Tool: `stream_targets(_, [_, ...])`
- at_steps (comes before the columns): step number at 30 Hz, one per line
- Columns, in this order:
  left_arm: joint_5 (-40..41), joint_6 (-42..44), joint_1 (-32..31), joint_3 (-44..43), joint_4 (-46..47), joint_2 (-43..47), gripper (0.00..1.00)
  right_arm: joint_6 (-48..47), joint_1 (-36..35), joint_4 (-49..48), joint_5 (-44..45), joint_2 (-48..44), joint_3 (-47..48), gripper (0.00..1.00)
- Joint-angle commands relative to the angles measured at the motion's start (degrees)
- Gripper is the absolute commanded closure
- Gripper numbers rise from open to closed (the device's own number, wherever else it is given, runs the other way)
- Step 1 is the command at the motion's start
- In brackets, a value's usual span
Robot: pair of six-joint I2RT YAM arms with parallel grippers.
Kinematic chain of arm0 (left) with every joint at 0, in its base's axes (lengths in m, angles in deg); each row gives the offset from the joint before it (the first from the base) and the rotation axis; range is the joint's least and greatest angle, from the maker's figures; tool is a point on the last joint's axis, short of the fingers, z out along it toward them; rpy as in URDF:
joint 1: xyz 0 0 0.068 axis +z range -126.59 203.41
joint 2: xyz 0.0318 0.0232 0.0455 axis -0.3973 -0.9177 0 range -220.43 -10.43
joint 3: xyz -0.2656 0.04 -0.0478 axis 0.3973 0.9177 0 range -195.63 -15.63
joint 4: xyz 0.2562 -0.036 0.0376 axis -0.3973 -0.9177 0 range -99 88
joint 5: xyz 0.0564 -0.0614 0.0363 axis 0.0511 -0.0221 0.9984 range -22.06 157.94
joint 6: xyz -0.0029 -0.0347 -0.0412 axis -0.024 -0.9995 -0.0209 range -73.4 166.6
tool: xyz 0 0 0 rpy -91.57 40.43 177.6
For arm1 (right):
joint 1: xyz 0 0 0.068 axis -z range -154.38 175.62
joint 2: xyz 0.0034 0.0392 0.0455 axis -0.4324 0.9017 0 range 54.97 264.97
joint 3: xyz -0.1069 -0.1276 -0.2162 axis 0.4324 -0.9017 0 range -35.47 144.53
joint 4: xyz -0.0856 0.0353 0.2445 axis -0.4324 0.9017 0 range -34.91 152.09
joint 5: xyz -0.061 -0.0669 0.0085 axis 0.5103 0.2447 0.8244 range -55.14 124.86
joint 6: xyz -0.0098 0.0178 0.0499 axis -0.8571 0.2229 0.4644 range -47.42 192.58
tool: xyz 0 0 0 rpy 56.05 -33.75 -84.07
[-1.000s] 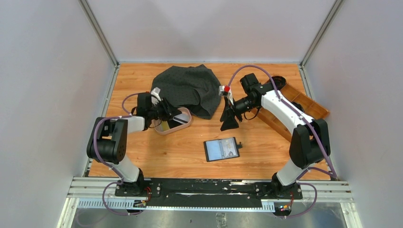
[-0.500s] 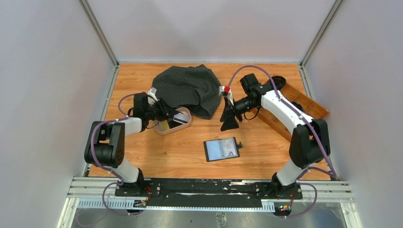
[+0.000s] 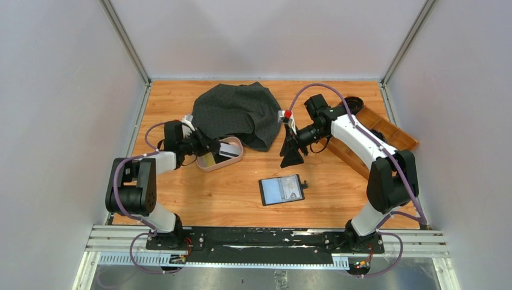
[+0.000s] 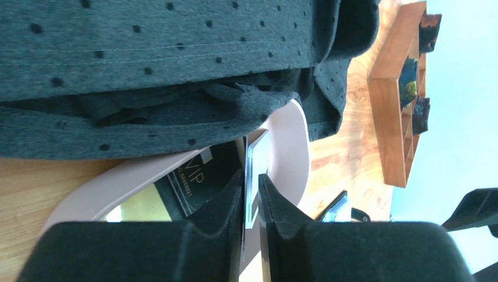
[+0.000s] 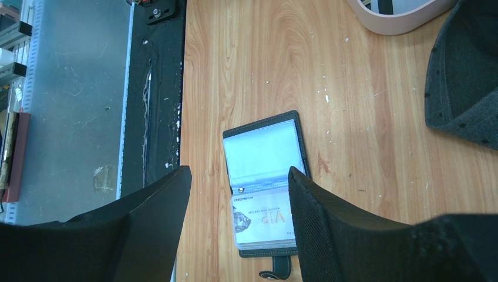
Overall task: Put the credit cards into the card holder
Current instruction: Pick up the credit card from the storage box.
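Wooden table [image 3: 199,205] under pale walls, and nearest the arm bases the card holder [image 3: 281,190] lies flat and wide open. From the right wrist you can see one pale card [image 5: 264,222] already sitting in its lower pocket, while the upper pocket looks empty. So that is one in, by the look of it, with more to come.

Above it hangs the right gripper [image 3: 291,154], jaws spread wide and holding nothing, clear of the holder.

Over to the left, the real action: the left gripper [image 4: 249,187] is down in the pink dish [image 3: 236,158], jaws squeezed on a thin grey card [image 4: 253,167] held edge-on near the dish's end wall. Beside it in the dish lie a dark card [image 4: 197,179] printed VIP and a yellowish card [image 4: 138,210], both untouched. Those credit cards need the trip across to the holder, which sits well apart from the dish.

Whether the pinched card is fully off the dish floor, I cannot tell.

Further back, a dark dotted cloth [image 3: 238,113] is heaped right against the dish, and far right a wooden tray [image 3: 395,140] sits angled by the wall.
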Motion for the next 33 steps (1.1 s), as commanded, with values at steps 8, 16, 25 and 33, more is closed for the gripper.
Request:
stream_targets(8, [0.7, 3.8, 3.5, 2.0, -4.0, 5.5, 1.00, -1.3, 0.9, 2.0, -2.1, 0.4, 0.7, 0.35])
stream_targets(16, [10.2, 13.1, 3.6, 1.5, -20.0, 20.5, 1.00, -2.2, 0.9, 2.4, -2.1, -0.3, 0.5, 0.35])
stream_targets(25, [-1.0, 12.9, 3.4, 4.0, -19.2, 35.9, 1.00, -5.0, 0.9, 2.5, -0.4, -4.9, -1.2, 0.35])
stream_targets(33, [-3.6, 15.5, -13.7, 3.5, -18.5, 42.1, 1.00, -12.2, 1.0, 2.6, 0.1, -14.3, -6.2, 0.33])
